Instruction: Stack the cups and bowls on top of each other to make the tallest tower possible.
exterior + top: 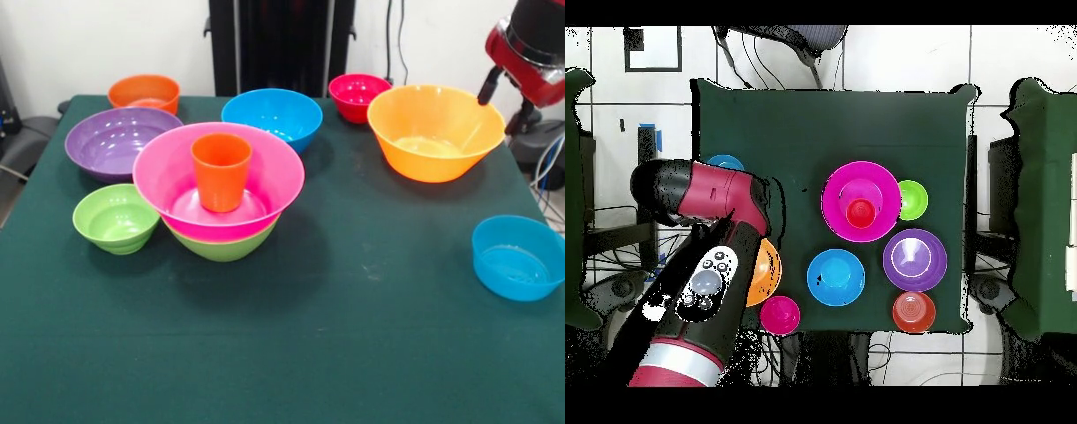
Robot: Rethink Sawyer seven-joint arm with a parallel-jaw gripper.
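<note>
The tower stands left of centre: an orange cup [221, 170] upright in a large pink bowl [265, 172], which nests in a green bowl [225, 246]. From above the cup [861, 212] sits in the middle of the pink bowl [835, 190]. Loose bowls lie around it: small green [115, 217], purple [116, 141], small orange [144, 92], blue [272, 117], red [357, 95], large orange [434, 132] and small blue [519, 258]. The gripper [488, 87] hangs high over the table's right edge, far from the tower, and its state is unclear.
The red and black arm [715, 200] reaches over the table's left side in the overhead view and covers part of the large orange bowl [768, 272]. Dark green cloth [353, 336] covers the table. A chair [805, 42] stands beyond the near edge.
</note>
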